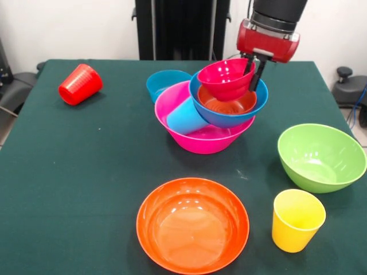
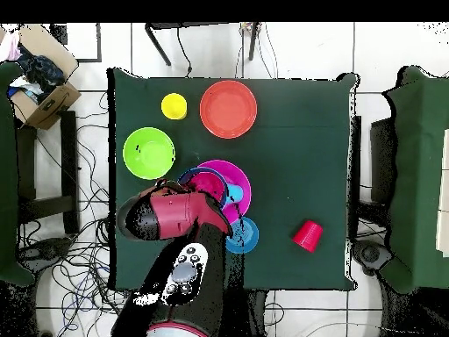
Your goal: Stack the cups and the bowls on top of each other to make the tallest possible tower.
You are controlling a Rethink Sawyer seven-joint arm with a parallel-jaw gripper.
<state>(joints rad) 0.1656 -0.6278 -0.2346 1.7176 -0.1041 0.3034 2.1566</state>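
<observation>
Glossy red housing with a rounded, boxy shape just above the gripper, capped by a black cylindrical arm segment. Small pale plate on the red face, directly above the two thin black fingers. From overhead, red and black arm widening away from the fingers into a black link carrying a light grey panel with dark round buttons.

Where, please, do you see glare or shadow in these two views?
Front view: white highlights streak the large orange bowl and the green bowl; the red cup casts a soft shadow on the cloth. Overhead view: the arm covers much of the tower, and no clear glare shows on the bowls.
</observation>
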